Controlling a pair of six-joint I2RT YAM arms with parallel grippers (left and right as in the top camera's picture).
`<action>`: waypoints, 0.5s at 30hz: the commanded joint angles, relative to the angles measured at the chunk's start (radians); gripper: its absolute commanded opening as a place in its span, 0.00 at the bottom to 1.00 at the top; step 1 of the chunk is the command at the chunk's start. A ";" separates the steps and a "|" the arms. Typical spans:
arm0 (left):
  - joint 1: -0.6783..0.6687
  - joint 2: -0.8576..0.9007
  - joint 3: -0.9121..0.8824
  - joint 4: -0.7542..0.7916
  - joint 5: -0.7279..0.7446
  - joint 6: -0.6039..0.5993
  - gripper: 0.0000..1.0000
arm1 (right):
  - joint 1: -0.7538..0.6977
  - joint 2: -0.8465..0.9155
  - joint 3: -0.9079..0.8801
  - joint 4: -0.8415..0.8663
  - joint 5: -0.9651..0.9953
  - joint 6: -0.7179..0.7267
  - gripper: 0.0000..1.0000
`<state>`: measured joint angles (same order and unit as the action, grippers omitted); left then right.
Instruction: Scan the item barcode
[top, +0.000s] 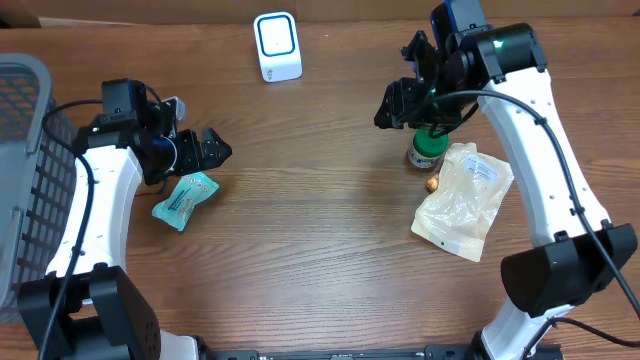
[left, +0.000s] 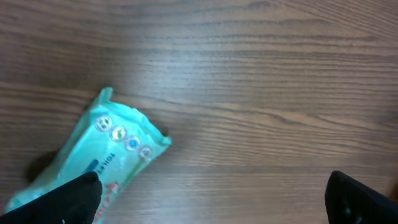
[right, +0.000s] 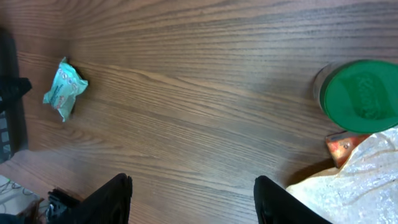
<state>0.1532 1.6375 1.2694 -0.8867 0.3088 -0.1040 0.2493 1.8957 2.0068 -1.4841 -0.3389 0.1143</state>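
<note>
A crinkled teal plastic packet (top: 185, 198) lies diagonally on the brown wooden table (top: 320, 240), just beneath the left gripper (top: 212, 148), whose jaws are spread wide, while the right gripper (top: 398, 108), jaws apart and empty, hangs well away beside a green-lidded jar (top: 427, 150).

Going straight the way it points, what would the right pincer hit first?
Likely bare table, though depth is unclear; the green-lidded jar sits off to one side of the right pincer.

overhead looks straight down on the whole table (top: 320, 260); both wrist views face its wood, sharing the teal packet (left: 93, 158).
</note>
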 joint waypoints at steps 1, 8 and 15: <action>0.003 -0.001 0.009 0.025 0.039 -0.048 0.99 | -0.001 0.027 0.013 -0.002 0.009 -0.011 0.61; 0.005 -0.002 0.024 -0.063 -0.240 -0.067 0.16 | 0.002 0.035 0.013 -0.002 0.006 -0.011 0.61; 0.005 0.019 -0.011 -0.148 -0.568 -0.270 0.04 | 0.007 0.035 0.013 0.011 0.006 -0.011 0.61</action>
<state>0.1528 1.6386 1.2739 -1.0439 -0.0246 -0.2451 0.2504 1.9293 2.0064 -1.4830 -0.3351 0.1101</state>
